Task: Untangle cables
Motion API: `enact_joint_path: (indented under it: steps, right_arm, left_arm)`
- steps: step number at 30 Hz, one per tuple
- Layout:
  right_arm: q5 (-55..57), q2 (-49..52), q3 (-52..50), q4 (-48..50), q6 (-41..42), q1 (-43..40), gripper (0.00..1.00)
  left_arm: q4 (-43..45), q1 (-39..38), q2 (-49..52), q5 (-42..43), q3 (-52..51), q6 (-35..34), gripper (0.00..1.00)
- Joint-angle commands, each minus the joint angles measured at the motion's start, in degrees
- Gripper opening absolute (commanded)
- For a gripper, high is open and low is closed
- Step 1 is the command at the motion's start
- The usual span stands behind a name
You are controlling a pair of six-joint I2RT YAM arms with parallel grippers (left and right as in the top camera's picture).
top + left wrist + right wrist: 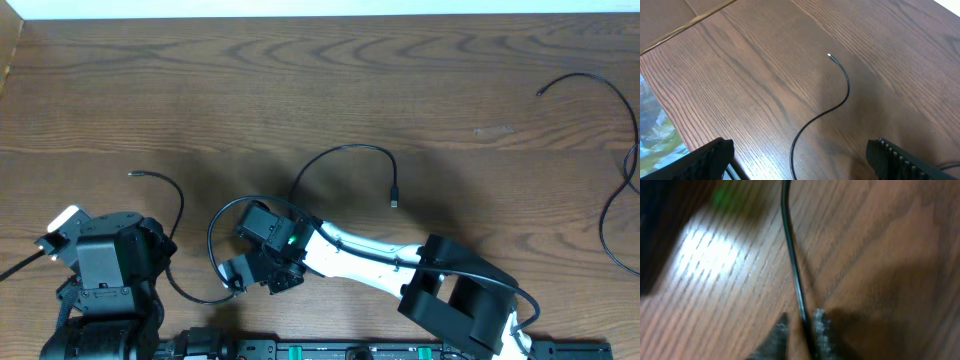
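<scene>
Two thin black cables lie on the wooden table. One cable (181, 212) runs from a plug tip at the left and curves down toward the front edge. It lies far below the wide-open fingers of my left gripper (800, 162). The same cable (340, 150) arches over the middle and loops down to my right gripper (237, 278). In the right wrist view my right gripper (802, 330) is shut on this black cable (792, 265), low over the wood. The second cable (612, 205) lies at the far right.
My right arm (360, 255) reaches across the front of the table from its base (460, 305). My left arm (105, 265) sits at the front left. A pale strip (300, 8) marks the table's far edge.
</scene>
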Motion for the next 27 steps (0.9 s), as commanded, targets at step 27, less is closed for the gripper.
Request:
enact_joint_path:
  steps: [27]
  right_arm:
    - [0.09, 2.08, -1.25, -1.33, 1.29, -0.35, 0.29]
  left_arm:
    - [-1.07, 0.26, 0.07, -0.48, 0.59, 0.96, 0.91]
